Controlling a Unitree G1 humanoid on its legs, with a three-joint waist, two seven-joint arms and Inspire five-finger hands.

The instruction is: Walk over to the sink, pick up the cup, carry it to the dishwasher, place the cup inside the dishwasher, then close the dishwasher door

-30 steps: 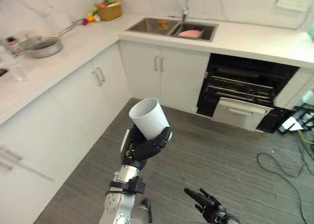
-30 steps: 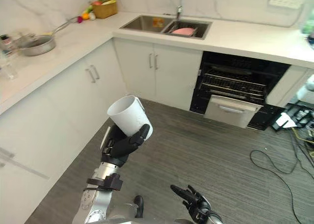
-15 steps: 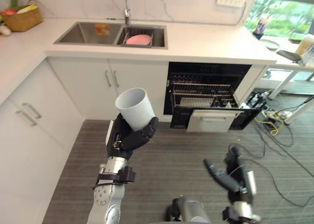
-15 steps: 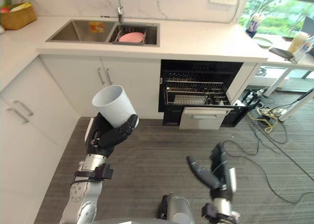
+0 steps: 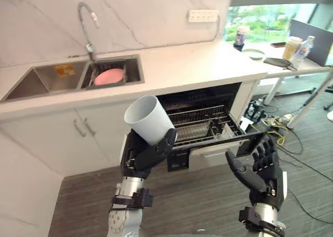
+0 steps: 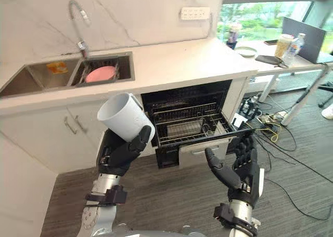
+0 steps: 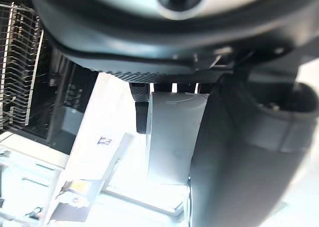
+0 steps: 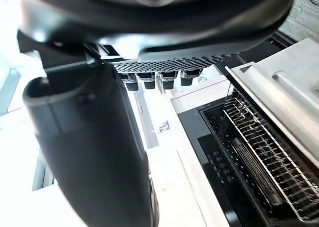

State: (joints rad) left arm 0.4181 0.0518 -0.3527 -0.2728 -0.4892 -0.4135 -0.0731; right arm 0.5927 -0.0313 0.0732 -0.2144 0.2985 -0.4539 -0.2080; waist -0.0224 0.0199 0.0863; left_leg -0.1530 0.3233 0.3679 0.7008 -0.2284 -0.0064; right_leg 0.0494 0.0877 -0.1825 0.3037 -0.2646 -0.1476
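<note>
My left hand (image 5: 143,155) is shut on a white cup (image 5: 148,119), held tilted in the air in front of the cabinets; the cup (image 7: 174,137) also shows pale between its fingers in the left wrist view. The dishwasher (image 5: 208,123) stands open under the counter, its wire rack (image 6: 190,123) pulled out and its door (image 5: 229,146) folded down. My right hand (image 6: 237,167) is open, raised palm inward just in front of the door's edge. The rack (image 8: 264,162) appears past its fingers in the right wrist view.
The double sink (image 5: 73,78) with a pink dish (image 5: 110,76) and a tap (image 5: 87,26) lies left on the white counter (image 5: 197,65). White cabinet doors (image 5: 78,135) stand below it. A desk (image 5: 296,65) with bottles and floor cables (image 5: 291,148) are at right.
The camera has swung right and come closer: sink and dishwasher now sit nearer, the dishwasher more central. My right hand has risen, fingers up. The left hand still holds the cup.
</note>
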